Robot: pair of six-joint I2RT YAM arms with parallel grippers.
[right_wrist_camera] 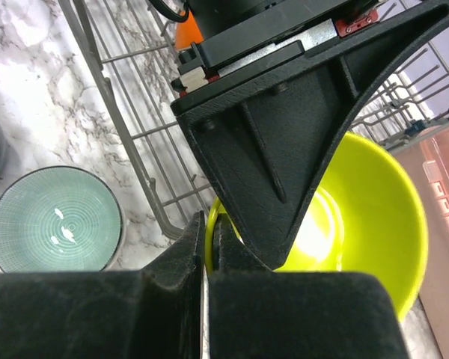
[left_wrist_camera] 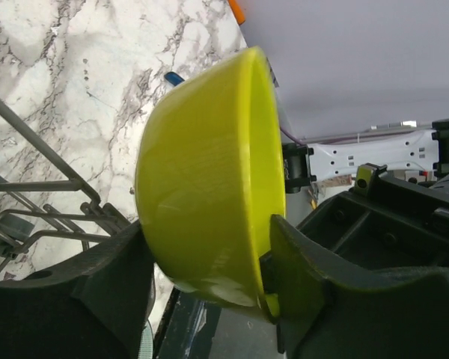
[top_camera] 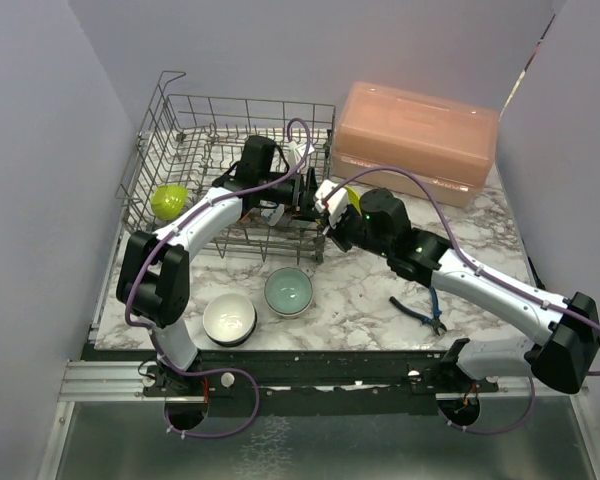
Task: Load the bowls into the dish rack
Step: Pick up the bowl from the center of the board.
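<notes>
**A:** where's the lime-yellow bowl (left_wrist_camera: 202, 179) at?

**B:** up in the air by the dish rack (top_camera: 180, 110), at its right edge. It's tipped on its side, mouth facing the right tool (right_wrist_camera: 207, 247), which is pinched tight on the rim. The left tool (left_wrist_camera: 209, 258) has a finger on either side of it, can't tell if it's actually gripping.

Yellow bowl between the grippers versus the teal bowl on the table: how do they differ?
Pose: the yellow bowl hangs tipped on its side; the teal bowl stands upright on the table. State: the right gripper pinches the yellow bowl's rim and the left gripper straddles its wall; the teal bowl is untouched. Look: yellow bowl plain, teal bowl finely ringed inside. Both are small, round, empty.
</notes>
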